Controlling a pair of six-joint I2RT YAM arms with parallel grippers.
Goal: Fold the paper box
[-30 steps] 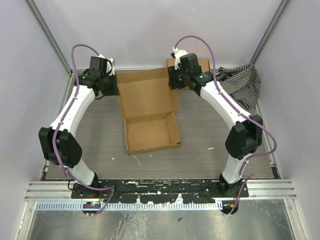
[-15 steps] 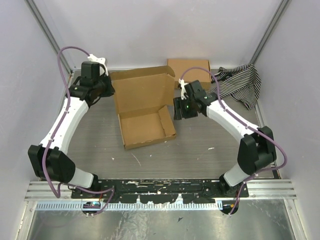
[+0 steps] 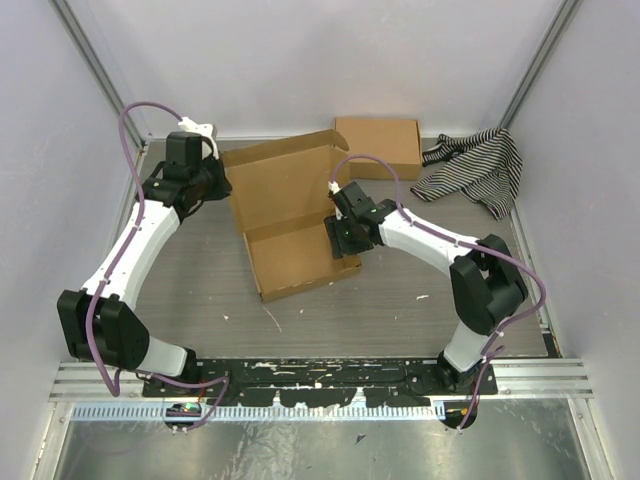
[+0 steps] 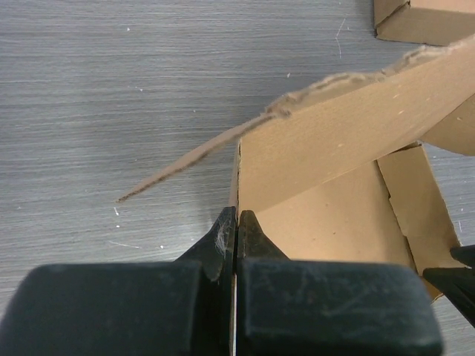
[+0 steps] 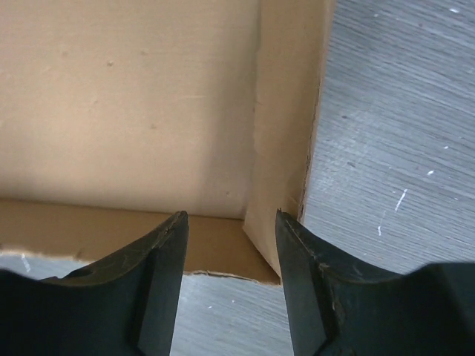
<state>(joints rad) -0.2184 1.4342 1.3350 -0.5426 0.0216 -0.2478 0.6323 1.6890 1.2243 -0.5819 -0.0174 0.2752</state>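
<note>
Your paper box [image 3: 290,215] sits in the middle of the table [image 3: 200,300], tray toward the arms, lid raised and leaning back. Your left gripper [image 4: 235,222] is pinched tight on the box's left edge, thin cardboard between its 2 fingers. Your right gripper [image 5: 231,222] hangs with jaws apart over a right-hand corner of the tray, holding nothing. Another flat box [image 3: 378,147] and a striped cloth [image 3: 480,170] lie behind
</note>
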